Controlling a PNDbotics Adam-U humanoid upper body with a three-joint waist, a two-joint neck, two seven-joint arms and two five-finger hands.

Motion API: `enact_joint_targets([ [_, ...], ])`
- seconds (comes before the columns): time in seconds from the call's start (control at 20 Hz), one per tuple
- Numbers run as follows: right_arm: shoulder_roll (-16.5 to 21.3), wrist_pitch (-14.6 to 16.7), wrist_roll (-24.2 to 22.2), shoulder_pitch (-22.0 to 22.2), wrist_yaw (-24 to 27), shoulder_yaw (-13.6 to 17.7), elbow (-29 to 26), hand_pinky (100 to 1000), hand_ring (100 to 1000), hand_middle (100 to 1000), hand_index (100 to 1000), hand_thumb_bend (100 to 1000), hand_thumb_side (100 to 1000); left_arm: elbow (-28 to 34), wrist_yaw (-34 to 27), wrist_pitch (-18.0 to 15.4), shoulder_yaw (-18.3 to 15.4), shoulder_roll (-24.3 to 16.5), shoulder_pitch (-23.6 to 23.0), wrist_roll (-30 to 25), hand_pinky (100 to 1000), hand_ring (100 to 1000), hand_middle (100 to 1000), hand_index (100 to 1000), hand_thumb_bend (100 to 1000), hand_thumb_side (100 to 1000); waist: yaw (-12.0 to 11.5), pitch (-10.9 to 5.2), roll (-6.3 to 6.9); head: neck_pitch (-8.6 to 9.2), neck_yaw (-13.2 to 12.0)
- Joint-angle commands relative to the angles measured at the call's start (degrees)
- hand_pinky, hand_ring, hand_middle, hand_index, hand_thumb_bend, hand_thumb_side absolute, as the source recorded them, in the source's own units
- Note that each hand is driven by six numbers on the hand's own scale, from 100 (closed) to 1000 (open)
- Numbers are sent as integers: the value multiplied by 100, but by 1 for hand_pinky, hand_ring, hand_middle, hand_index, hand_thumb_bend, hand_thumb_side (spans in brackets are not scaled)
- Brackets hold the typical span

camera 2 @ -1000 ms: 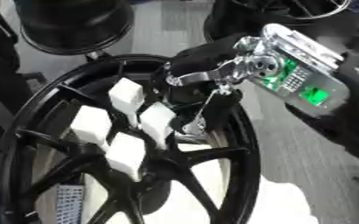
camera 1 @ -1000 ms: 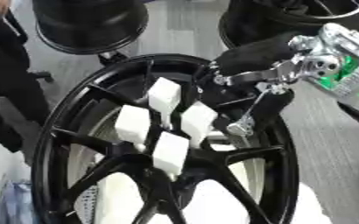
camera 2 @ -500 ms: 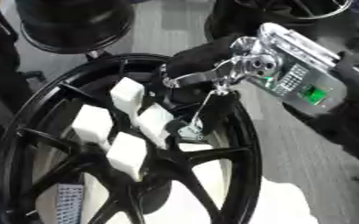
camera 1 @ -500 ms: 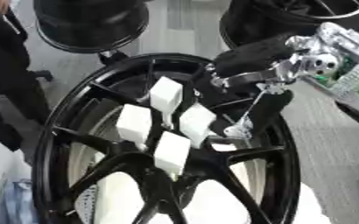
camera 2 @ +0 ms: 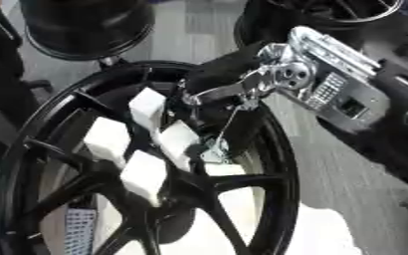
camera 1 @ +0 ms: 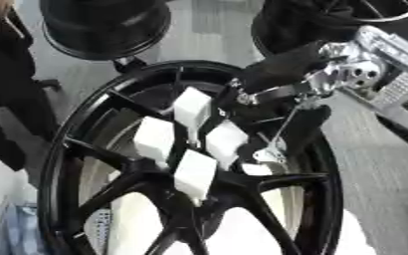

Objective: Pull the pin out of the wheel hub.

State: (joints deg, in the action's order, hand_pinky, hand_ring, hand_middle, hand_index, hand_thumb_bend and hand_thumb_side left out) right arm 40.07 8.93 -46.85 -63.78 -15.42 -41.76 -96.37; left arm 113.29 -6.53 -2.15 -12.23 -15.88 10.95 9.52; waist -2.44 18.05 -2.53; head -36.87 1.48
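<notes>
A large black wheel hub (camera 1: 112, 164) with spokes fills the middle and lower part of both views, lying on a pale surface, its rim curving from the upper middle down both sides. Four white blocks (camera 1: 194, 172) stand out of the spokes near the hub's middle: one uppermost (camera 1: 192, 107), one to the left (camera 1: 153, 139), one on the right (camera 1: 225, 144) and one lowest, nearest the camera. The right hand (camera 2: 242, 82) comes in from the upper right, its silver forearm housing (camera 2: 329, 84) with a small grid of dots slanting across the corner. Its black fingers (camera 1: 281, 69) are curled down over the upper right part of the hub, just beside the uppermost and right blocks; a thin pale rod or cord (camera 1: 281, 127) runs from the hand down toward the silver metal tip of its thumb. Whether the fingers pinch anything cannot be told, since they are dark against the dark rim. Which piece is the pin cannot be made out with certainty. Two more black wheels (camera 1: 103, 25) lie beyond the hub on the grey floor (camera 1: 207, 30). The left hand shows in neither view.
</notes>
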Motion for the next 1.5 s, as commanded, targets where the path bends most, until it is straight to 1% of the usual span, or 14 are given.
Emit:
enact_joint_targets([
  [0.05,41,20,-88,-48,-11,9,48,907,871,731,835,100,460,108,5,-20,-49,-43,15,-5,759,743,649,834,100,665,-10,-82,24,87,11],
  [0.2,19,-12,-36,-28,23,19,98,901,859,674,813,100,433,105,12,-18,-49,-39,12,-3,760,744,649,834,100,666,-14,-80,26,89,13],
  [0.3,4,-76,105,-33,89,37,106,884,820,549,741,100,348,105,17,-17,-50,-37,11,-3,760,744,649,834,100,665,-10,-83,27,88,18],
  [0.35,1,-137,245,-43,115,59,100,873,795,500,690,100,310,106,19,-17,-50,-36,11,-2,761,744,649,834,100,665,-6,-86,29,86,18],
  [0.4,1,-200,402,-51,128,69,91,871,790,490,678,100,305,107,21,-17,-49,-37,11,-2,761,744,649,834,100,665,-2,-88,30,86,18],
  [0.45,1,-256,562,-56,140,76,79,851,745,435,617,100,236,107,24,-17,-48,-38,11,-3,761,745,649,834,100,664,1,-91,32,84,22],
  [0.5,4,-323,747,-55,168,85,70,837,705,401,583,100,181,107,28,-16,-48,-38,11,-3,761,745,649,834,100,664,3,-95,32,82,26],
  [0.6,15,-481,1099,-50,264,83,48,825,668,370,553,100,120,105,35,-13,-48,-39,6,-3,762,746,650,834,100,664,7,-106,33,73,32],
  [0.65,23,-555,1241,-50,326,76,33,818,641,353,541,100,106,105,39,-11,-48,-38,4,-2,762,746,650,834,100,664,9,-113,34,70,38],
  [0.8,79,-723,1497,-81,504,72,-9,818,636,347,537,100,101,104,51,-7,-50,-39,-10,2,763,746,650,834,100,663,22,-153,34,74,76],
  [1.0,179,-815,1580,-168,645,125,9,818,632,336,526,100,100,104,65,-1,-58,-45,-29,10,764,747,651,835,100,661,51,-222,32,75,105],
  [1.15,276,-814,1596,-201,758,232,115,817,625,324,517,100,100,103,76,4,-65,-50,-47,14,765,747,652,836,100,660,69,-271,32,85,133],
  [1.35,381,-779,1699,-232,892,565,541,816,619,318,516,100,100,93,89,14,-80,-49,-67,24,765,748,652,836,100,660,100,-315,36,97,189],
  [1.5,547,-687,1923,-231,868,990,942,820,619,314,516,100,100,94,102,15,-94,-49,-84,32,765,747,652,837,100,660,138,-330,46,106,196],
])
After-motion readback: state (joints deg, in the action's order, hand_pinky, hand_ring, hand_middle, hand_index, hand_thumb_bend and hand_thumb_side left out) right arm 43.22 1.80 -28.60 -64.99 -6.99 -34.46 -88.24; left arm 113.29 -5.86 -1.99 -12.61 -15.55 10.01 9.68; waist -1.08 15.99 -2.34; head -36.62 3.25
